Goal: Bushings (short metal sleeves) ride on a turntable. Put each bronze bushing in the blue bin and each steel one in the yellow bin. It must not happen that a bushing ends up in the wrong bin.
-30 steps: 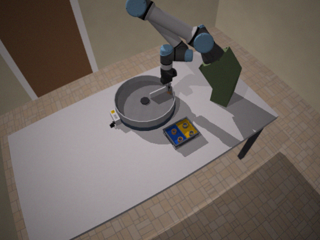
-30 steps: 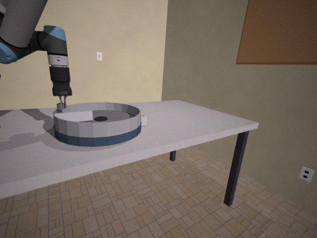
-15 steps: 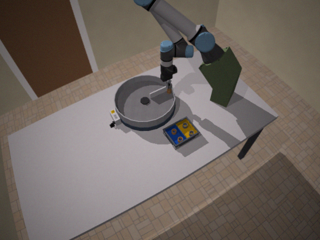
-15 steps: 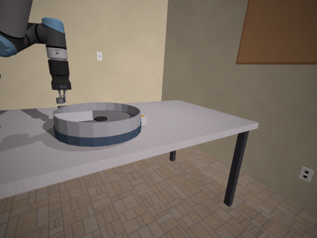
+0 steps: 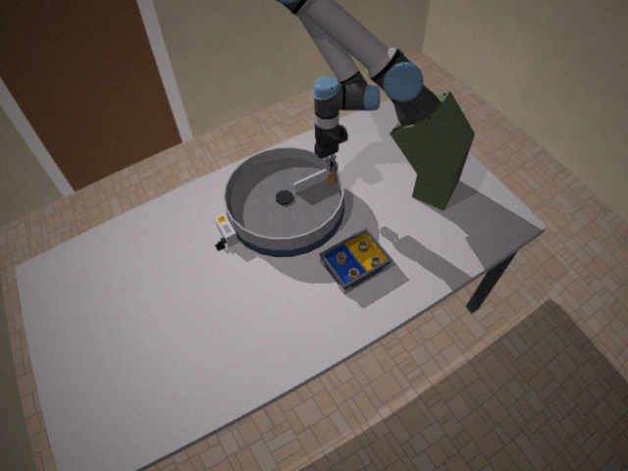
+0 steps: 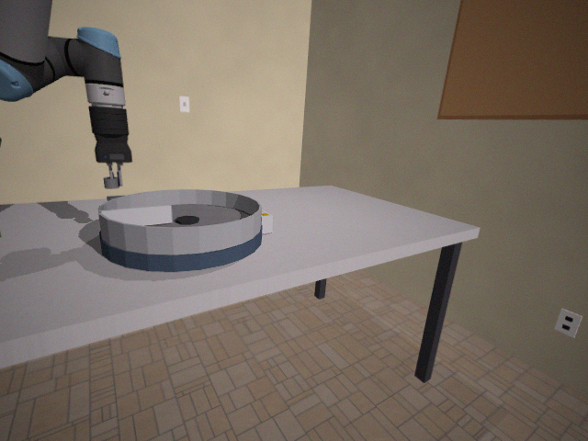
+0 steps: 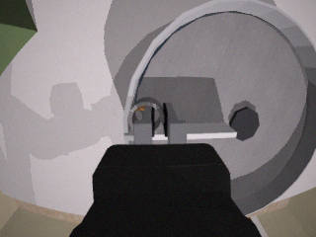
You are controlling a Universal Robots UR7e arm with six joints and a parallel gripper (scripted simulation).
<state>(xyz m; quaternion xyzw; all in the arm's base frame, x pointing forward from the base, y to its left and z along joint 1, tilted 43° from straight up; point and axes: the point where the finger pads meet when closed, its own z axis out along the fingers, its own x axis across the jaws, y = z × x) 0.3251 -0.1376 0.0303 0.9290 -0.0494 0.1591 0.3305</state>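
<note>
Turntable (image 5: 284, 245) (image 6: 180, 237) (image 7: 291, 30) on table (image 5: 167, 324) (image 6: 360, 228) (image 7: 54, 64); bins (image 5: 339, 269) (image 5: 372, 253) beside it, side by side (two bushings (image 5: 340, 257) (image 5: 363, 245) in each).

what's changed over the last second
The pincer has risen, lifting the bushing higher, clear above the turntable's wall. It already had the bushing a second ago; nothing was let go. The blue bin and yellow bin look the same, each with two bushings inside.
</note>
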